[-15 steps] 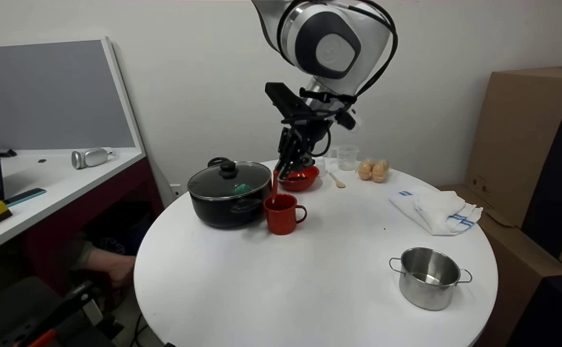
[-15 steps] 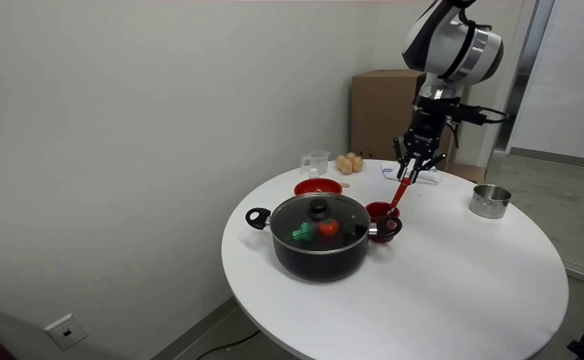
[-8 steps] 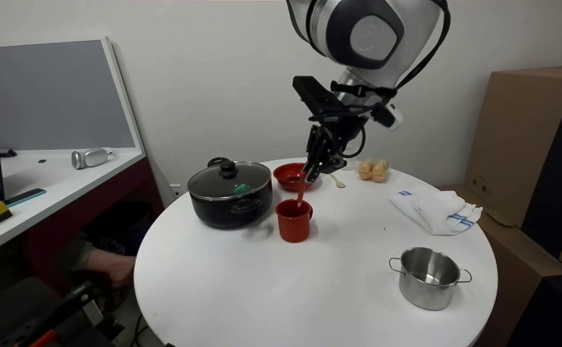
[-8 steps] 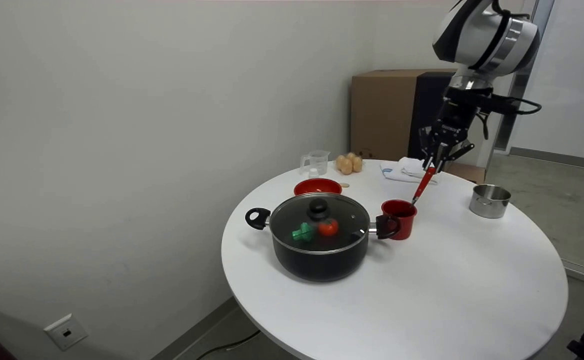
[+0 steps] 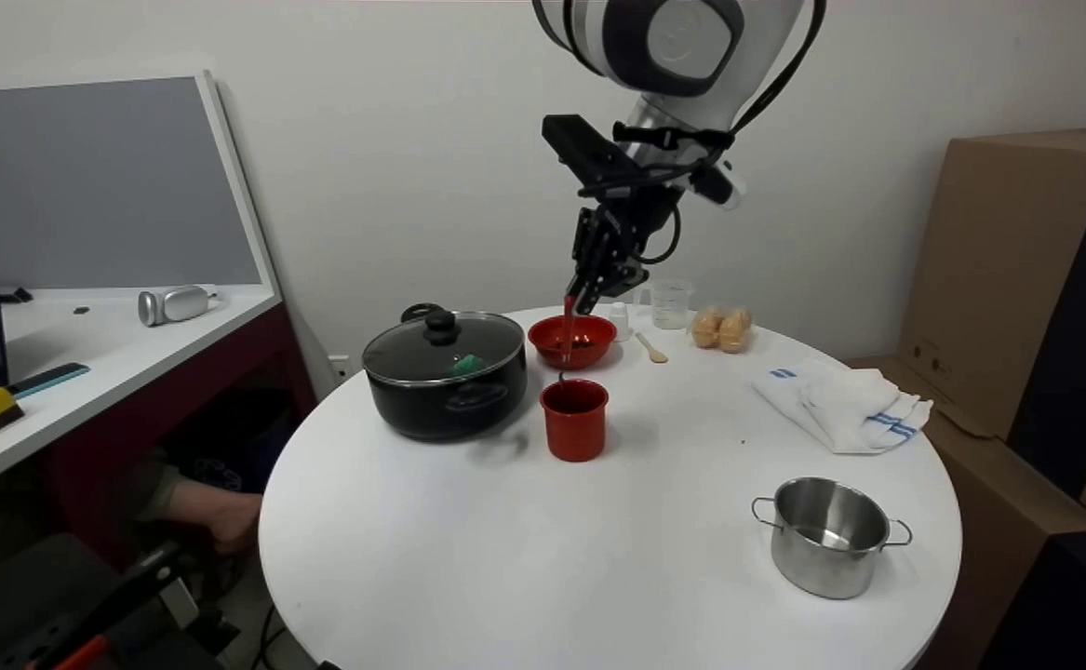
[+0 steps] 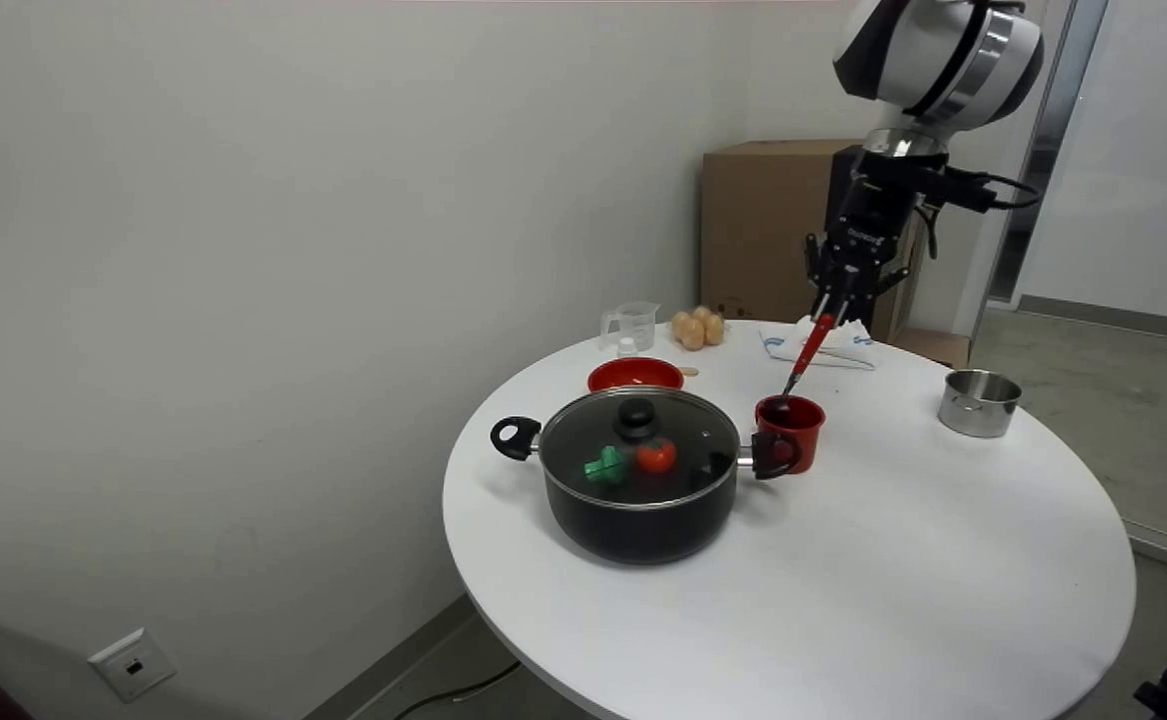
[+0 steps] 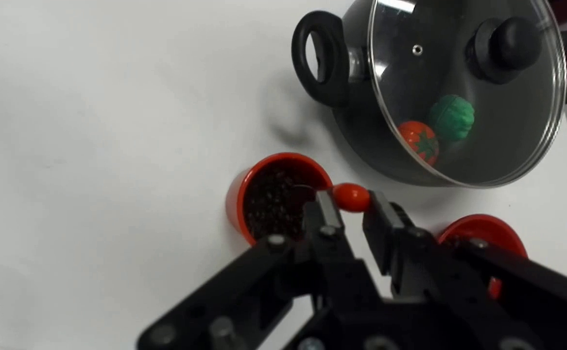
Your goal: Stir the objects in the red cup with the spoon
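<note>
On near side of white table (image 5: 524,577), steel pot (image 5: 822,558). Farther in, well apart, cup (image 5: 575,430) stands upright, red, dark bits (image 7: 271,204) inside. Tilted spoon (image 6: 811,352) has head in cup's mouth; cannot tell whether it touches bits. From above, gripper (image 7: 352,200) pinches spoon's red handle. Past cup, near but apart, black pot (image 5: 422,408): glass lid (image 7: 511,126) on, tomato (image 7: 418,140) and green thing (image 7: 452,117) showing through. Across table from it, folded towel (image 5: 848,409). Farther back, bowl (image 5: 596,355), wooden spoon (image 5: 654,353), eggs (image 5: 733,331). At far edge, clear jug (image 5: 671,305).
</note>
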{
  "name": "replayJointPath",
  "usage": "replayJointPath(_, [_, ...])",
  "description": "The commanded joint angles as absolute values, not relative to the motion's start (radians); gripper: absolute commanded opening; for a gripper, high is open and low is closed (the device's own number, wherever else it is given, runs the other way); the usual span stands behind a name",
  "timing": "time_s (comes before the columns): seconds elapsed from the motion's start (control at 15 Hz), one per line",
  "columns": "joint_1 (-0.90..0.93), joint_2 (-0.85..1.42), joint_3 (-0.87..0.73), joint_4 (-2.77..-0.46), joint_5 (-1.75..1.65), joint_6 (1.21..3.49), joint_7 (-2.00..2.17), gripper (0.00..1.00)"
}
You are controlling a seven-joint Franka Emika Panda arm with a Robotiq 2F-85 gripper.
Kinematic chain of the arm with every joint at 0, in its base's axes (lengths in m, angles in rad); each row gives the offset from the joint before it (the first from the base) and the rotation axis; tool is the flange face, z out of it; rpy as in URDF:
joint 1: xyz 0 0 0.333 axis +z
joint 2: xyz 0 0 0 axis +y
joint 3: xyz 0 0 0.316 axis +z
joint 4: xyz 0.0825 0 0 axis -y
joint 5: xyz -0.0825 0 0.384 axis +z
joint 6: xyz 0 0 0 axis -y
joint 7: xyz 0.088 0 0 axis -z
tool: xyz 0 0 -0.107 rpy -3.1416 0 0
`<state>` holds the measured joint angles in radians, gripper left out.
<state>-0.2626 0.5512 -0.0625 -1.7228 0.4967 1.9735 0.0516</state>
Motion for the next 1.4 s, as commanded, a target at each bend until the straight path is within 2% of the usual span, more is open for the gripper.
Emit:
replayJointPath(0.0, [-0.222,0.572,-0.035,-1.713,0.489,1.959,0.037,0.08])
replayJointPath(0.4, [-0.204,0.593,-0.021,-1.731,0.493,1.937,0.028,0.08])
replayJointPath(1.33, [-0.331,0.528,-0.090,-1.732,0.518,1.956,0.028,0.08])
